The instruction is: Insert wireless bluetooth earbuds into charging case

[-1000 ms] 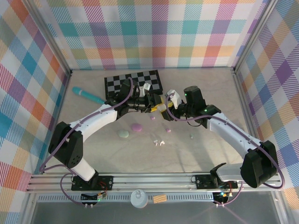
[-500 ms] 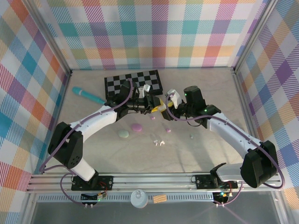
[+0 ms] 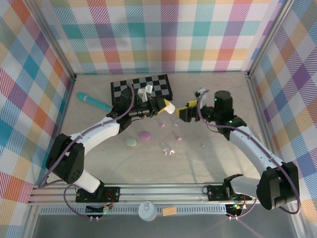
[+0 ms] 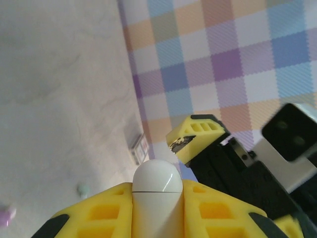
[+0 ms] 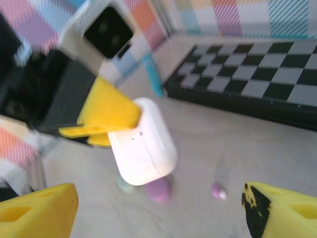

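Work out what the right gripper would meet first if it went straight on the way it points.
Probably the white charging case, clamped in the left gripper; it lies straight ahead of the open right gripper, though depth is unclear.

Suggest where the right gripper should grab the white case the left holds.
Probably take the white case by its free rounded end, straight on from the right gripper's side. The left gripper clamps the far end, so the free end sticks out toward the open right jaws.
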You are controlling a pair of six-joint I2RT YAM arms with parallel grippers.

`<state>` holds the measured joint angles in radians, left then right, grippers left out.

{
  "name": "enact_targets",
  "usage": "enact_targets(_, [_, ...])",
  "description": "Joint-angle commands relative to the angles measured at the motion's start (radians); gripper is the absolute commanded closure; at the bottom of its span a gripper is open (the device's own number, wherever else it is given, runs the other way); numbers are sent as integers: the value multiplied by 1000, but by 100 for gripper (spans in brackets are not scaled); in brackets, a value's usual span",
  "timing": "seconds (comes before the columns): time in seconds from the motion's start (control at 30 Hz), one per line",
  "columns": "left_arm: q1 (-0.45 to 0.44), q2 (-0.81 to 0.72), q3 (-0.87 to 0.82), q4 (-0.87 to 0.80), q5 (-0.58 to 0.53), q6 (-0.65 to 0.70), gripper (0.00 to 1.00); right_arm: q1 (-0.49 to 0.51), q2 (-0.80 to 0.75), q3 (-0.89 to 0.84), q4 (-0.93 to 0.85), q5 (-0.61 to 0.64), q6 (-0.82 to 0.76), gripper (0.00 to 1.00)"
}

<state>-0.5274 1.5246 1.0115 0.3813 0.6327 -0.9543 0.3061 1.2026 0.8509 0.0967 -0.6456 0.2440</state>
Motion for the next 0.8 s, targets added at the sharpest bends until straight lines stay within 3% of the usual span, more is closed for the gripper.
enact_targets(0.0, [6,-34,-26,328,-51,-15,83,-45,21,-65,401,-187,399,16])
enact_targets(0.13, [3,-12,-84,611,-108,-85,83,-55,107,-112,768,-220,706,19])
enact_targets(0.3, [-7,45,-83,767,-77,-159,83,-54,246,-102,1137,-217,1010,25])
enact_targets(0.4, [-15,80,-77,851,-59,-205,83,-41,280,-70,1162,-218,1033,28])
enact_targets(0.6, [-37,90,-64,799,-46,-176,83,-6,292,-18,1143,-227,1020,38])
enact_targets(0.77, [-39,88,-62,794,-40,-168,83,21,289,-3,1113,-224,1001,52])
